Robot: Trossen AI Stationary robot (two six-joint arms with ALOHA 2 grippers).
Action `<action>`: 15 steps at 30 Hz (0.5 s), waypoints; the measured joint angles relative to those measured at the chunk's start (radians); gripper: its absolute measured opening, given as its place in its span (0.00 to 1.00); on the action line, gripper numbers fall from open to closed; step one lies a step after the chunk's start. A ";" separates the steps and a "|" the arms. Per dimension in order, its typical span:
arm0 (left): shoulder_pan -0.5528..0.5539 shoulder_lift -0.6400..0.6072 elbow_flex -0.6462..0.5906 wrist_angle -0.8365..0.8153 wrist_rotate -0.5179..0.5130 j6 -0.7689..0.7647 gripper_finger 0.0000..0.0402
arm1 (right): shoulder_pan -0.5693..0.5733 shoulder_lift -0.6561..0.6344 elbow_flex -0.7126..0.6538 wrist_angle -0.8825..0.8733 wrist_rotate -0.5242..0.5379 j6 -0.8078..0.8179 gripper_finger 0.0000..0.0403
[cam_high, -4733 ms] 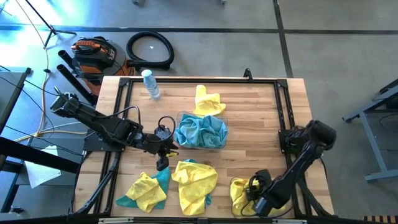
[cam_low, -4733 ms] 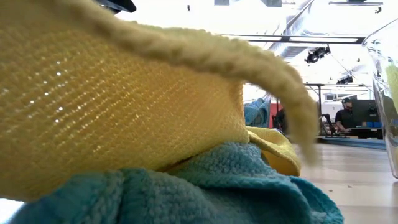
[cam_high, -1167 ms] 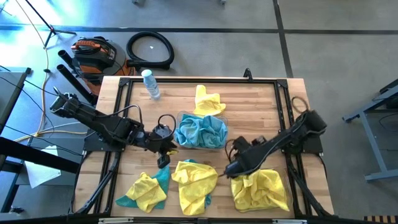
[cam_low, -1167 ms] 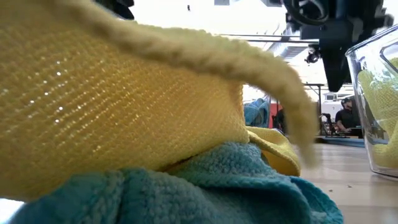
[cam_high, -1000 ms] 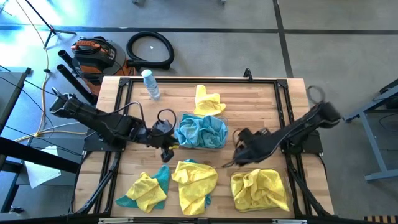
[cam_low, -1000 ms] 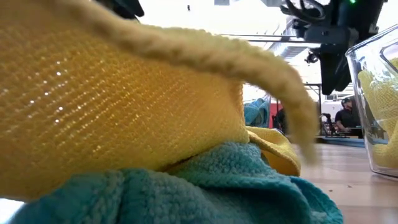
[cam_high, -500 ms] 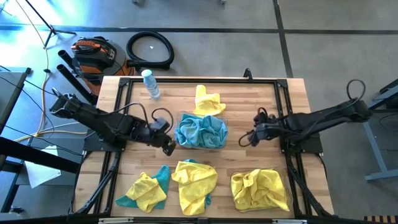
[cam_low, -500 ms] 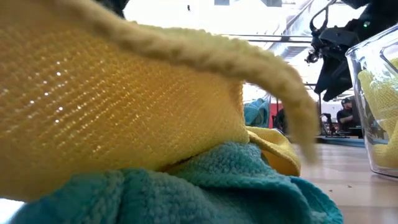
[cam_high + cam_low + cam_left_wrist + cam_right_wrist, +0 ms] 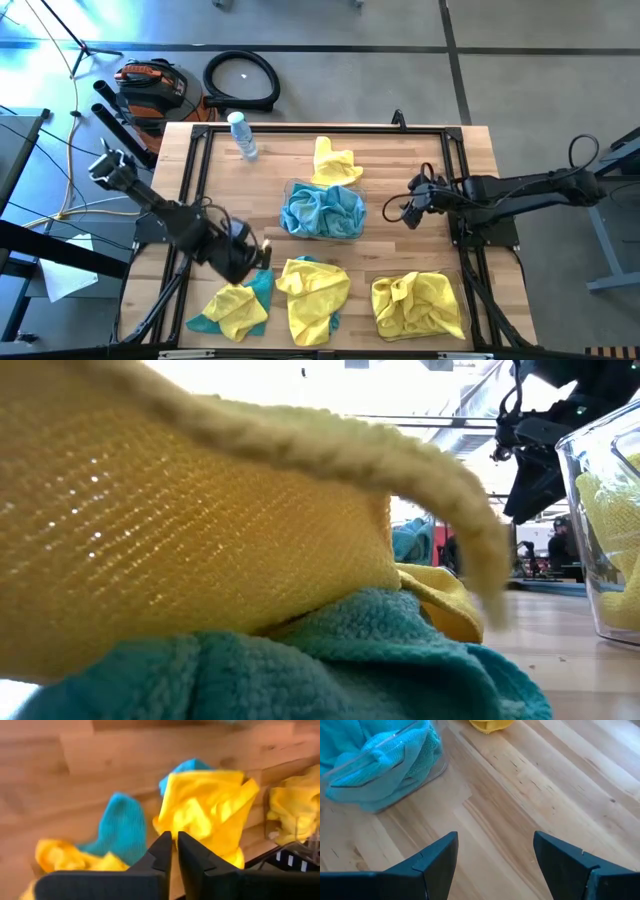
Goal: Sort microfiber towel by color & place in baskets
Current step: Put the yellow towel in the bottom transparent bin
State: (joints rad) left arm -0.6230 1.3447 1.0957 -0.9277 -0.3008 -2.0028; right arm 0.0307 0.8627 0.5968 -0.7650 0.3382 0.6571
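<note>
Landmark: clear basket of teal towels (image 9: pixel 323 210), mid-desk.

Left gripper (image 9: pixel 262 249) sits just off the landmark's near-left corner, over the desk (image 9: pixel 410 160), right above the yellow-and-teal towel pile (image 9: pixel 233 305) at the near-left edge. Jaws closed together, nothing between them; the left wrist view shows the two fingers (image 9: pixel 162 852) almost touching, with teal and yellow cloth beyond.

Right gripper (image 9: pixel 407 213) hangs to the landmark's right, over bare wood, apart from the basket. Jaws spread wide and empty; the right wrist view shows bare desk between the fingers (image 9: pixel 437 855) and the teal-filled basket off to one side.

Second basket with yellow towels (image 9: pixel 418 304): near-right of the landmark, by the desk's front edge.

Loose towels: one yellow towel (image 9: pixel 333 162) just behind the landmark; a yellow towel over teal (image 9: pixel 314 294) directly in front of it.

Clear plastic bottle (image 9: pixel 242 135) at the far-left corner.
</note>
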 joint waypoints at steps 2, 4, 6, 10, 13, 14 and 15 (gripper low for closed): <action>-0.029 0.047 0.034 -0.006 0.000 -0.056 0.01 | -0.010 0.000 0.000 0.000 -0.006 -0.024 0.63; -0.049 0.105 0.083 -0.041 0.011 -0.114 0.01 | -0.018 0.000 0.000 -0.001 -0.007 -0.045 0.63; -0.057 0.169 0.158 -0.129 0.065 -0.163 0.00 | -0.026 0.000 0.000 0.000 -0.008 -0.067 0.63; -0.050 0.297 0.317 -0.360 0.202 -0.188 0.00 | -0.045 0.000 0.000 -0.001 -0.014 -0.105 0.63; -0.049 0.361 0.374 -0.426 0.230 -0.175 0.00 | -0.061 0.000 0.000 -0.001 -0.015 -0.125 0.63; -0.049 0.374 0.378 -0.416 0.230 -0.163 0.00 | -0.067 0.000 0.000 -0.001 -0.015 -0.133 0.63; -0.049 0.388 0.379 -0.394 0.233 -0.147 0.00 | -0.072 0.000 0.000 -0.001 -0.015 -0.139 0.63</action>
State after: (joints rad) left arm -0.6724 1.7330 1.4746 -1.3213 -0.0677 -2.1502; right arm -0.0413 0.8627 0.5968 -0.7657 0.3231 0.5181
